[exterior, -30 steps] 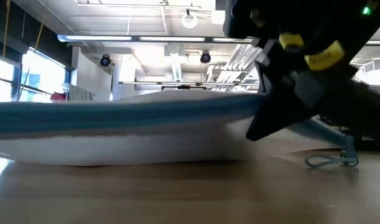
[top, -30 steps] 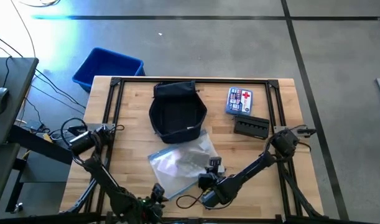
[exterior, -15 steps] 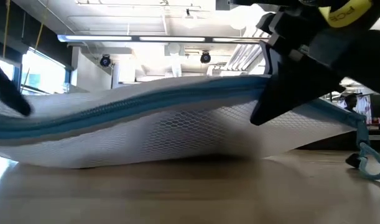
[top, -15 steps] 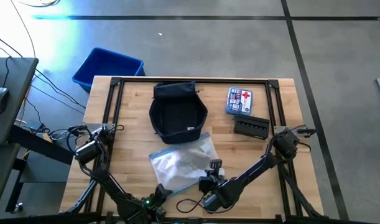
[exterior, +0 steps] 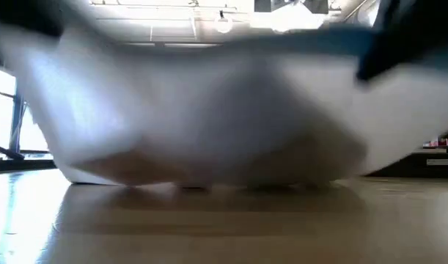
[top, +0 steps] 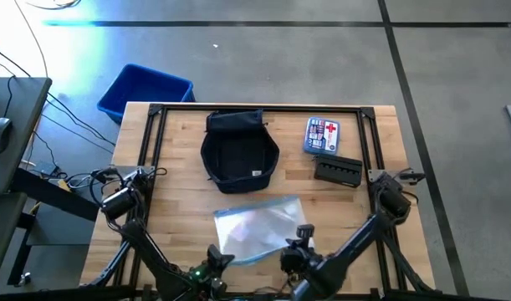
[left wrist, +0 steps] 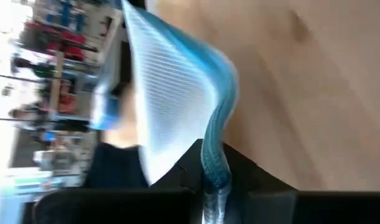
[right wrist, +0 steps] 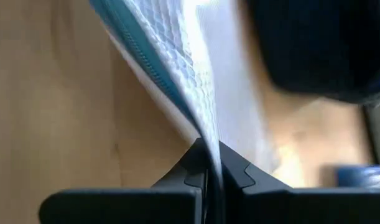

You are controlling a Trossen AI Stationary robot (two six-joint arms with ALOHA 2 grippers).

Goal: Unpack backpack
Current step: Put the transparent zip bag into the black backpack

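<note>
While both tools pinch the near edge of the clear mesh pouch (top: 257, 227), the left tool (top: 215, 256) at one corner and the right tool (top: 300, 241) at the other, the step in hand looks like setting this removed item aside. Beyond it, mid-desk (top: 176, 180), the backpack (top: 238, 150) sits open; next likely releasing the pouch and reaching back in.

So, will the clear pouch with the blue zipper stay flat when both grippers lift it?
Probably not. The pouch bends and bulges between the left gripper and right gripper, so it looks floppy. It also seems light. The smooth plastic might slip.
</note>
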